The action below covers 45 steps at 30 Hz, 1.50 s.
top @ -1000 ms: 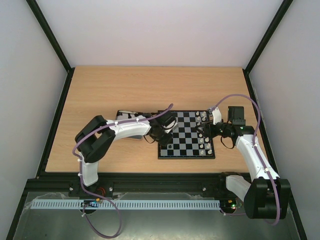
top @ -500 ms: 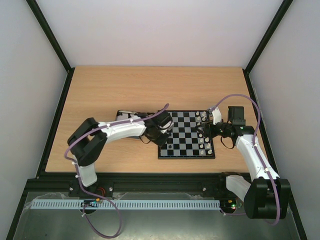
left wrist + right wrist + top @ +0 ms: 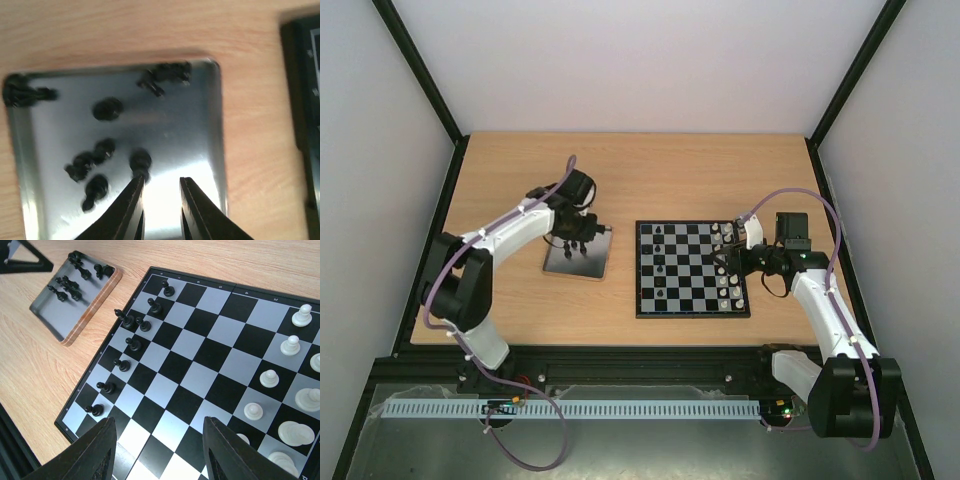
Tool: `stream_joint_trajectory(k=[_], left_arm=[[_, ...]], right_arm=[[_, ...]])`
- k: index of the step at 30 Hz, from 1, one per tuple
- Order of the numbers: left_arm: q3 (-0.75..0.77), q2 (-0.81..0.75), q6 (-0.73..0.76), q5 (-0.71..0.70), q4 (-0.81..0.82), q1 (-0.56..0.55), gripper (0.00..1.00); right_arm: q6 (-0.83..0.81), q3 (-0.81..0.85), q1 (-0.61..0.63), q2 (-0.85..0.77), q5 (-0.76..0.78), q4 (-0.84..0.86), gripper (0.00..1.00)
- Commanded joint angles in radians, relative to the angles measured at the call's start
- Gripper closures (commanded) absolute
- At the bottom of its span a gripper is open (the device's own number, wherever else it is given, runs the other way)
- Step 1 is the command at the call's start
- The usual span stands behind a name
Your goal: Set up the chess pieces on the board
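Note:
The board (image 3: 692, 268) lies right of centre, with several black chess pieces (image 3: 129, 320) standing along its left columns. More black pieces (image 3: 106, 108) lie scattered in the shiny metal tray (image 3: 190, 115). My left gripper (image 3: 161, 182) hangs just over the tray, open by a narrow gap with nothing between the jaws. One piece (image 3: 140, 160) sits right at the tip of its left finger. My right gripper (image 3: 159, 427) is open above the middle of the board's right side, holding nothing.
White pieces (image 3: 292, 345) stand on the board's right columns. The tray (image 3: 582, 262) sits on the wooden table left of the board, a strip of bare wood between them. Black frame rails edge the table.
My left arm has swung away from the board's left edge to above the tray, and its jaws have parted a little. The right arm has not moved.

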Motion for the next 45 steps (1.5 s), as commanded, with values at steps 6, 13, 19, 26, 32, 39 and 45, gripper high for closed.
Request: stream_joint_trajectory(k=[6, 13, 19, 26, 32, 39, 45], left_arm=[[0.165, 0.12, -0.053, -0.116, -0.042, 0.083, 0.7], [0.166, 0.155, -0.053, -0.111, -0.037, 0.126, 0.68], [0.165, 0.188, -0.046, -0.082, -0.017, 0.126, 0.68], [0.166, 0.23, -0.049, -0.051, 0.002, 0.126, 0.73], [0.154, 0.243, -0.053, -0.038, 0.014, 0.126, 0.79], [0.147, 0.259, -0.052, -0.02, 0.026, 0.123, 0.79], [0.145, 0.258, -0.048, -0.022, 0.037, 0.109, 0.74]], right_arm=[[-0.01, -0.004, 0.006, -0.013, -0.028, -0.015, 0.52], [-0.01, -0.005, 0.006, -0.015, -0.03, -0.015, 0.52], [-0.011, -0.006, 0.006, -0.018, -0.026, -0.013, 0.52], [-0.01, -0.006, 0.006, -0.022, -0.02, -0.012, 0.52], [-0.011, -0.007, 0.006, -0.022, -0.02, -0.012, 0.52], [-0.01, -0.007, 0.006, -0.022, -0.019, -0.012, 0.52], [-0.01, -0.007, 0.006, -0.022, -0.02, -0.012, 0.52]])
